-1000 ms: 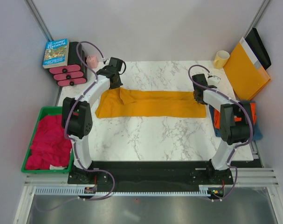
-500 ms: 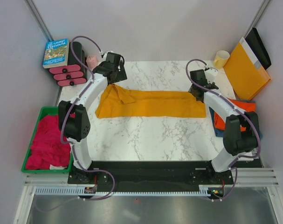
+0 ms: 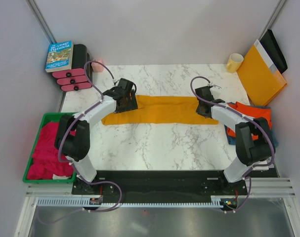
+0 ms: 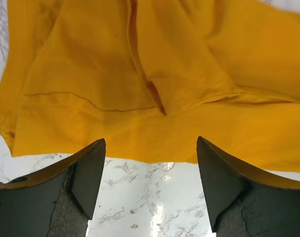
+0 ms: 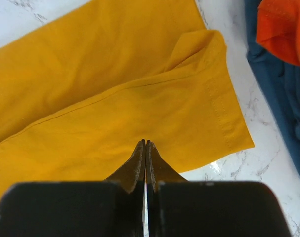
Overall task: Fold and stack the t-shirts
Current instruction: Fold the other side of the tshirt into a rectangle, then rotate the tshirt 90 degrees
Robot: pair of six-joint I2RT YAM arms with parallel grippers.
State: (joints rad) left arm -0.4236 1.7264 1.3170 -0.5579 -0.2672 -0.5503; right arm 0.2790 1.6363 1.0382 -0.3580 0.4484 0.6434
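Mustard-yellow soft t-shirt [image 3: 162, 109]: we saw it lying flat as a long narrow band across the middle of the white marble table [image 3: 159, 148]. Its sides were folded in, and a loose flap sat on top near its left end.
Orange-red crumpled t-shirt [image 3: 251, 111]: it lay at the table's right edge on top of the blue t-shirt [image 3: 274, 140]. Both were unfolded and sat just beside the yellow one's right end, with a strip of marble between.
Progress: we judged it early. The first shirt's lengthwise fold looked done and its end-to-end fold was left. The other two shirts were not started, and there was no stack yet.
Left gripper [image 3: 126, 101]: it was released, with the jaws spread wide over the shirt's near hem at the left end. Nothing was between the fingers in the wrist view.
Right gripper [image 3: 203, 106]: it was clenched, with the fingers pressed together and the tip over the near hem at the right end. We saw no cloth pinched.
Left arm pose: it reached forward from its base with the elbow out to the left and the wrist angled down at the cloth.
Right arm pose: it roughly mirrored the left, with the elbow out right and the wrist low over the shirt's right end.
Next, our guess: both ends would need a firm pinch before the crosswise fold. The right jaws would have to reopen first.
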